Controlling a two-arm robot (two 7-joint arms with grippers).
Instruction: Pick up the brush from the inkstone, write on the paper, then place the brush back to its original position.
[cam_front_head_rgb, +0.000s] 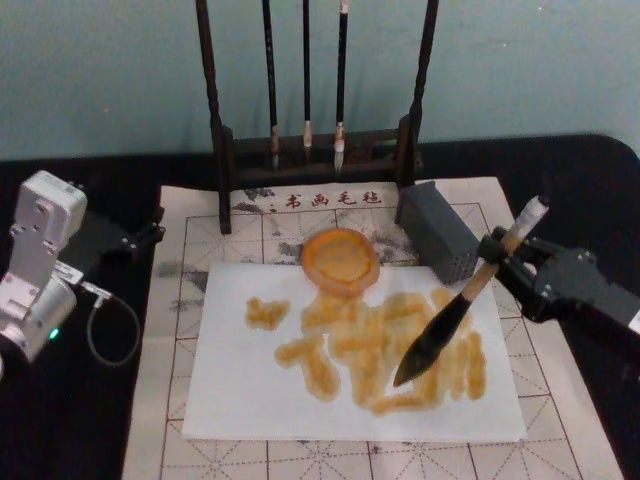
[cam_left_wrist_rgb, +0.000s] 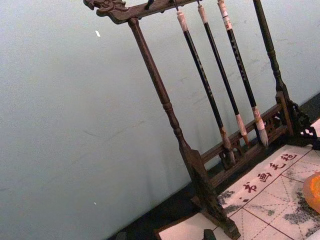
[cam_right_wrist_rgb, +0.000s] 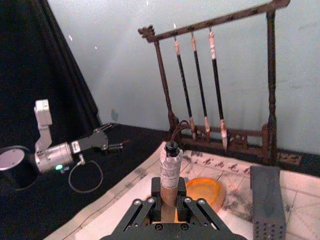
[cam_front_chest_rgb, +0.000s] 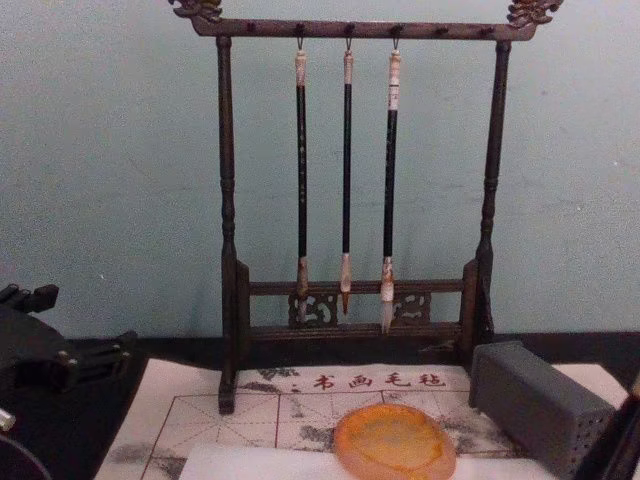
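Right pincer clamped on the brush handle, centre-right of frame; tip over the paper, contact unclear. Paper well covered in orange strokes, so writing looks mostly done. Remaining: return brush to inkstone, upper centre. Left pincer parked at left edge.
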